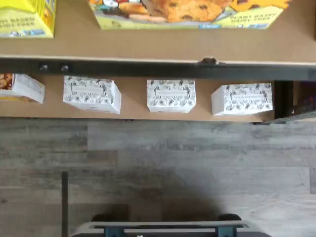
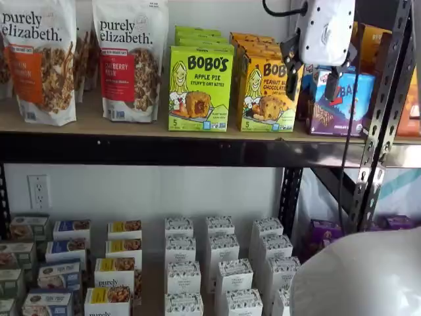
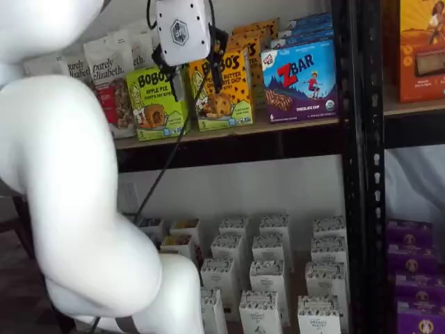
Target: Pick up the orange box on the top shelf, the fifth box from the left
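The orange box point(image 2: 265, 92) stands upright on the top shelf point(image 2: 131, 150) between a lime-green box and a blue one; it also shows in a shelf view point(image 3: 224, 89). In the wrist view its front with the oat-bite picture point(image 1: 187, 12) lies just past the shelf's black beam point(image 1: 158, 69). My gripper point(image 2: 310, 74) hangs in front of the shelf at box height. Its white body is above and its two black fingers are plainly apart, open, with nothing between them. In a shelf view the gripper point(image 3: 194, 74) straddles the orange box's left part, still in front of it and not touching.
A lime-green Apple Pie box point(image 2: 200, 89) stands left of the orange one and a blue ZBar box point(image 2: 339, 105) right of it. Granola bags point(image 2: 128, 59) fill the shelf's left. A black upright point(image 2: 381, 118) stands at the right. White patterned boxes point(image 2: 220, 263) fill the lower shelf.
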`<state>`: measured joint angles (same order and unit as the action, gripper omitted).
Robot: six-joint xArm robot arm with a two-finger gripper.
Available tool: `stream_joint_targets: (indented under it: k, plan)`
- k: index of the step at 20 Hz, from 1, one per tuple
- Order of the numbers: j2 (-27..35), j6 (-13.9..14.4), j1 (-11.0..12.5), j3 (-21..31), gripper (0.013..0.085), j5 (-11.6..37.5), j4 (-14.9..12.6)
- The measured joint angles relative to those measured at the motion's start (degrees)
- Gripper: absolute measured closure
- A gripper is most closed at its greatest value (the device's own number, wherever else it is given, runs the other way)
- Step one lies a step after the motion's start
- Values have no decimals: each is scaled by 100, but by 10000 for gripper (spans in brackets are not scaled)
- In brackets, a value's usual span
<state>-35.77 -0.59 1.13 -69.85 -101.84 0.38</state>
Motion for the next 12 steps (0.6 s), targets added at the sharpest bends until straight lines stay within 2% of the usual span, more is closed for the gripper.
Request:
stream_joint_targets:
  k: [3, 6, 8, 12]
  plan:
    - [80, -98, 129, 20, 130, 206, 153]
    - [126, -102, 113, 96, 130, 516, 82]
    - [186, -119, 136, 122, 130, 687, 143]
    - [270, -213, 238, 182, 130, 1055, 482]
